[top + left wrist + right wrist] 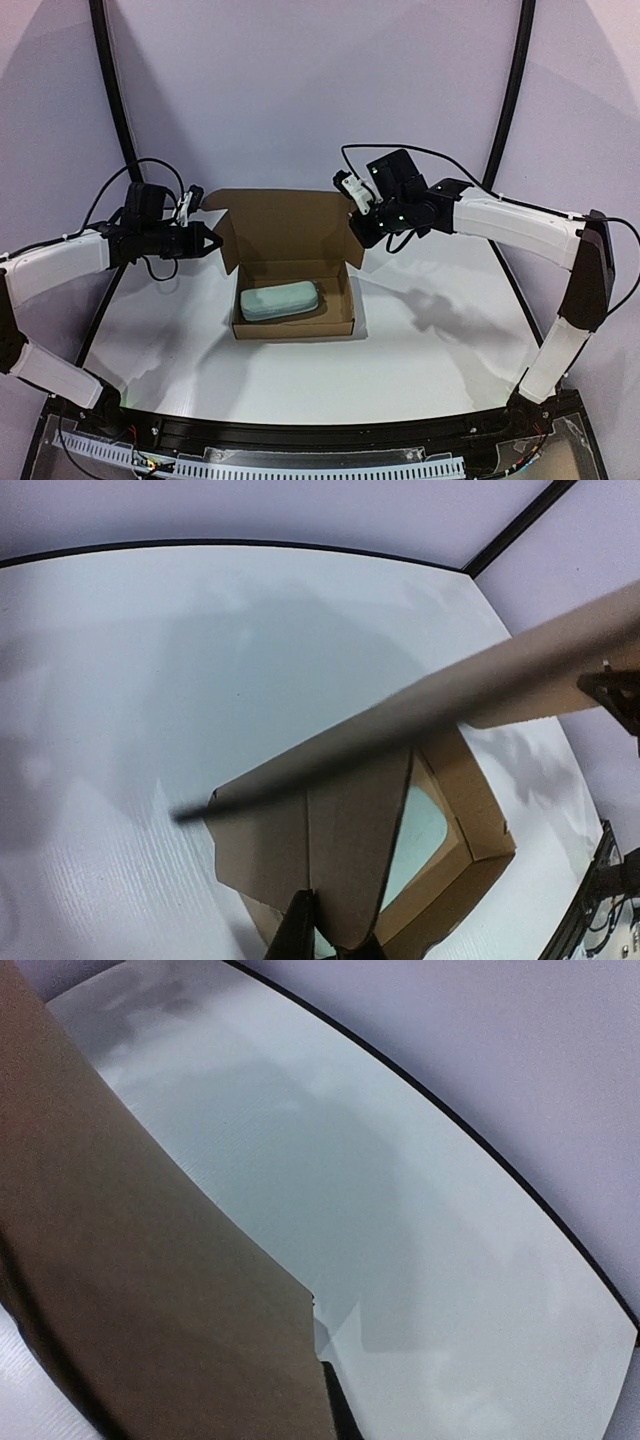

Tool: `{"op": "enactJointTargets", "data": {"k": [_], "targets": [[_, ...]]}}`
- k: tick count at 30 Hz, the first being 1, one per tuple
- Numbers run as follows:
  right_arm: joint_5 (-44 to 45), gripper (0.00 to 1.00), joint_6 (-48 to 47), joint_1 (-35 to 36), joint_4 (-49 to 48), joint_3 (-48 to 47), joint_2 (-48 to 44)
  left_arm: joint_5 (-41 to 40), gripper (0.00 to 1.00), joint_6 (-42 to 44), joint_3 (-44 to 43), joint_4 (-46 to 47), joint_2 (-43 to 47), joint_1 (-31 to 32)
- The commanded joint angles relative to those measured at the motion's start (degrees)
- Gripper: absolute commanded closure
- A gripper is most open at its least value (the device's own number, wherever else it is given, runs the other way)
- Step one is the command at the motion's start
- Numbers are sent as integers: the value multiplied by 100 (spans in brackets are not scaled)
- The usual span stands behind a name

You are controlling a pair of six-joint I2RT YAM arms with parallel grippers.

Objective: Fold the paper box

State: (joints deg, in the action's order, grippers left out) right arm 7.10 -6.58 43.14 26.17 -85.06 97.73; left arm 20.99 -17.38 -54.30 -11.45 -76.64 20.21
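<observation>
Your left gripper (207, 243) and right gripper (357, 222) each pinch a side flap of the box (295, 328), holding its lid upright for folding over the case (280, 300).

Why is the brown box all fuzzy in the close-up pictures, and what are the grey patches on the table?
Right wrist view: the paper box sits against the lens, so it blurs. Left wrist view: its lid edge smears, and the table rim looks bent by the lens. Top view: the patches are soft shadows.
</observation>
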Motion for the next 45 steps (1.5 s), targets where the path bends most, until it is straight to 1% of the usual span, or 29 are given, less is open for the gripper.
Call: {"op": "enactJointTargets", "data": {"k": [1,3,6,9,12,15,20,22,24,27,30,35,38,40,42,45], "targets": [[572,100,777,358,-404,96,-133,435,94,-447,77,593,-132,148],[972,100,1226,406,-537,118,-140,438,98,-549,91,699,-212,165],[1323,100,2183,428,-513,38,-92,435,99,-701,115,796,-279,205],[1470,100,2851,499,-578,-2,11,405,99,-882,130,891,-279,254],[1445,100,3271,528,-616,-126,126,314,99,-1075,110,929,-218,358],[1256,100,3350,528,-427,-525,245,140,99,-1145,35,851,-205,453],[1055,100,3294,530,602,-1779,716,-77,99,-1473,-221,505,-317,486],[998,100,3428,531,698,-1928,855,-208,99,-1634,-281,394,-318,532],[973,100,3655,529,667,-1927,945,-466,99,-1758,-337,245,-297,626],[940,100,3923,528,391,-1658,976,-688,99,-2013,-374,107,-319,694],[981,100,4154,529,91,-1457,1057,-800,99,-2360,-308,250,-361,710],[895,100,4219,526,266,-1998,1356,-712,99,-2628,-496,259,-488,745],[682,100,4298,519,587,-2479,1549,-851,99,-2643,-745,134,-573,750],[586,100,4385,519,628,-2556,1627,-929,99,-2651,-861,-45,-655,756],[499,100,4436,526,447,-2346,1574,-892,99,-2660,-836,-44,-683,763],[652,100,4328,528,106,-1700,1404,-859,99,-2569,-620,-55,-586,773]]}}
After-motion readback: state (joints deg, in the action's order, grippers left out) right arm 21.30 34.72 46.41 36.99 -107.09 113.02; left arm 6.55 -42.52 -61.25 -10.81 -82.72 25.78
